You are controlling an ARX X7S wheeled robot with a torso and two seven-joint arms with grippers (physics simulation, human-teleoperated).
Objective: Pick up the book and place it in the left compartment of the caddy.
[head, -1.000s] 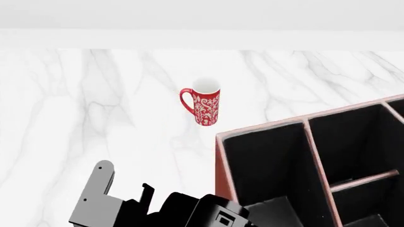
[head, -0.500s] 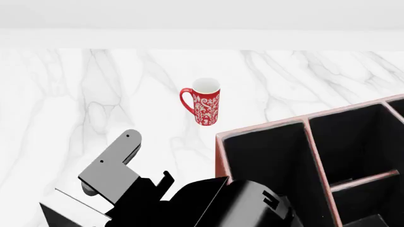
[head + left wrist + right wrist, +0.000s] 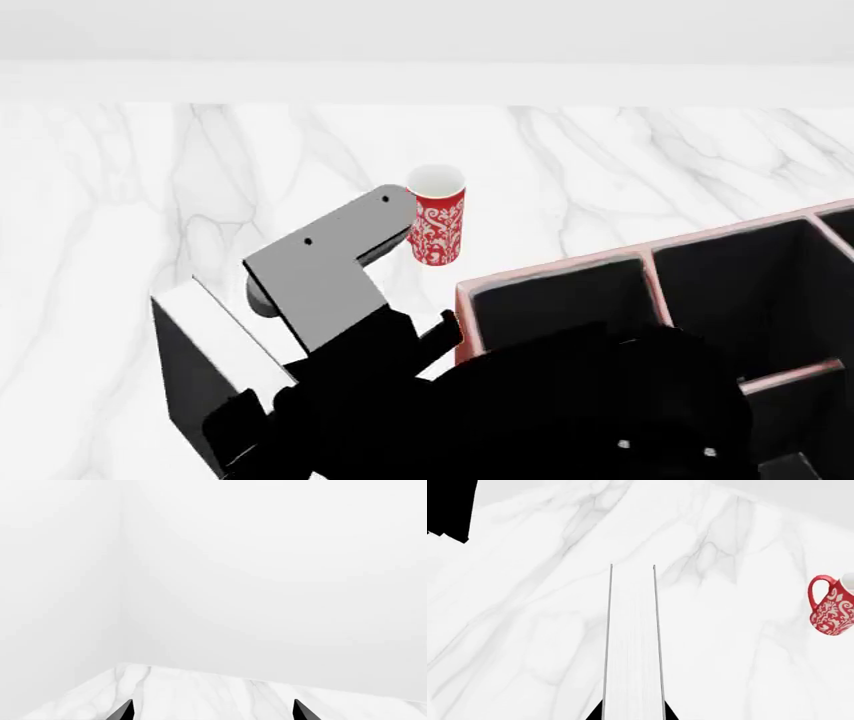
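Head view: right gripper (image 3: 267, 420) holds the book (image 3: 220, 345) clear of the worktop (image 3: 134, 200), left of the caddy (image 3: 561, 275).
Fingers: right pair clamped on book; left gripper (image 3: 210, 712) spread, empty.
Risk: book could clip the mug (image 3: 437, 215) or caddy rim.
Book: black covers, white page edges.

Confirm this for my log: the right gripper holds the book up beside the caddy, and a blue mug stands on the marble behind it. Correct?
Not quite: the mug is red with a white pattern, not blue, as the head view shows. The rest holds: the right gripper holds the book up beside the caddy.
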